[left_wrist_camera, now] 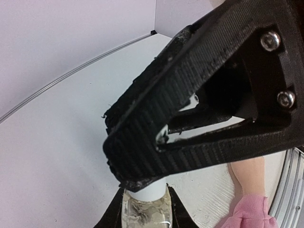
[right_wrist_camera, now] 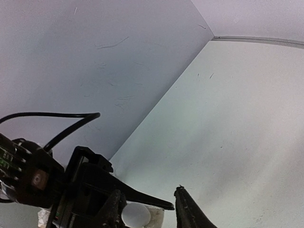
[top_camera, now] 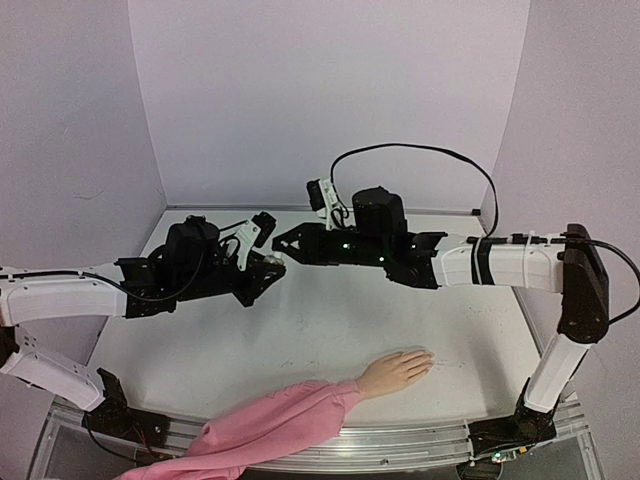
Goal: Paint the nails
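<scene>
The peach mannequin hand (top_camera: 393, 371) with a pink sleeve (top_camera: 285, 420) lies palm down at the table's front, fingers pointing right. Its nails (top_camera: 426, 360) are too small to tell apart from the fingers. My left gripper (top_camera: 268, 265) is shut on a small bottle (left_wrist_camera: 145, 211) with a white cap (left_wrist_camera: 146, 193), held above the table's middle left. My right gripper (top_camera: 283, 245) meets it from the right. In the right wrist view its jaws (right_wrist_camera: 149, 211) stand apart around the white cap (right_wrist_camera: 135, 214), which lies against the left finger. Part of the hand shows in the left wrist view (left_wrist_camera: 249, 173).
The white table (top_camera: 330, 320) is enclosed by pale walls at the back and both sides. A metal rail (top_camera: 400, 440) runs along the front edge. A black cable (top_camera: 420, 150) loops above the right arm.
</scene>
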Tool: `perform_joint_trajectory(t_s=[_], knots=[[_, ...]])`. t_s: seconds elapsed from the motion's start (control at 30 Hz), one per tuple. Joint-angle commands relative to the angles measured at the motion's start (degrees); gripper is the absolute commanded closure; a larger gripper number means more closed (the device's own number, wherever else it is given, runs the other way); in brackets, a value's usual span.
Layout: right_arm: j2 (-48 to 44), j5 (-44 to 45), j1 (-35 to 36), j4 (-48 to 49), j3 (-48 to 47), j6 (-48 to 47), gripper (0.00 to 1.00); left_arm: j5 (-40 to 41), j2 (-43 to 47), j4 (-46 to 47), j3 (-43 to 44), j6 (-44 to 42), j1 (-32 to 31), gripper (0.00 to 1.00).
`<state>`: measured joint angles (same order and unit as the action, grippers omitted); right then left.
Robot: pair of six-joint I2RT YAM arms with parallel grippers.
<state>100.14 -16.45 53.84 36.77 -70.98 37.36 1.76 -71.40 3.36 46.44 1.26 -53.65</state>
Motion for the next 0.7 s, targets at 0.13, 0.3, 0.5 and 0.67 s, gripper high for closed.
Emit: perform_joint_trajectory(t_s=[0.13, 0.3, 0.5, 0.67], knots=[[1.5, -11.0, -0.9, 6.2, -3.5, -3.2, 1.0, -1.2, 0.5, 1.5, 5.3, -2.2, 0.0, 1.0], [-2.0, -45.8, -3.9, 11.6, 0.9, -23.2, 1.0, -42.7, 1.3, 2.5, 7.1, 1.1, 7.2, 1.0], [-2.3, -59.4, -5.9, 10.8, -2.6, -23.3, 1.0, -71.5, -4.7, 2.9, 12.4, 6.3, 9.4, 1.0], [-3.7, -46.6, -8.0, 8.4, -2.0, -22.9, 0.63, -42.8, 0.6, 2.9, 7.0, 1.6, 9.4, 1.0]])
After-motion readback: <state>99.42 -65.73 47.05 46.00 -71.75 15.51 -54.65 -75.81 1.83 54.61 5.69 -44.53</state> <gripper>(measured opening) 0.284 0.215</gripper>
